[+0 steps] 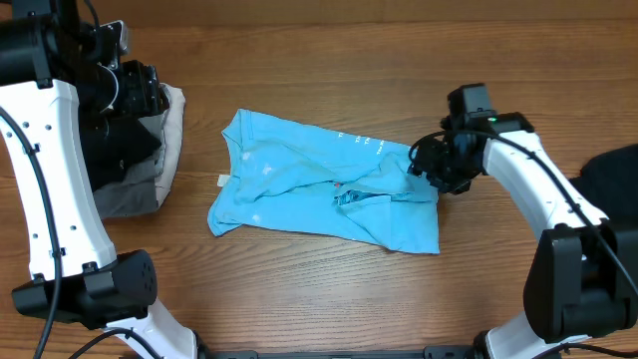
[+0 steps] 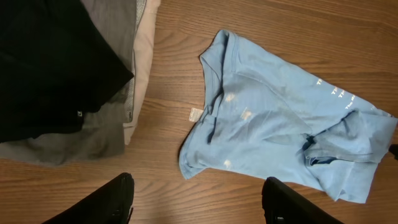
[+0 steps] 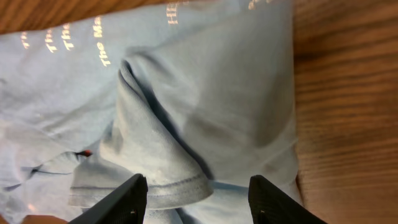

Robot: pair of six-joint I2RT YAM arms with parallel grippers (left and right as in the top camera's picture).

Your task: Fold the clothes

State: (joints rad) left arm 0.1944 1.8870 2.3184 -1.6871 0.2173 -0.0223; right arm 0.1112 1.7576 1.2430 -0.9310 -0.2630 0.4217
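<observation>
A light-blue T-shirt (image 1: 319,179) lies crumpled on the wooden table, its print showing clearly. It also shows in the left wrist view (image 2: 273,118) and fills the right wrist view (image 3: 186,106). My right gripper (image 1: 431,168) is open, its fingers (image 3: 196,196) spread just above a folded hem at the shirt's right edge. My left gripper (image 2: 196,199) is open and empty, held high over bare table left of the shirt, near the pile of black, grey and beige garments (image 1: 135,150).
The garment pile (image 2: 68,74) sits at the table's far left under my left arm. A dark cloth (image 1: 610,172) lies at the right edge. Bare wood surrounds the shirt in front and behind.
</observation>
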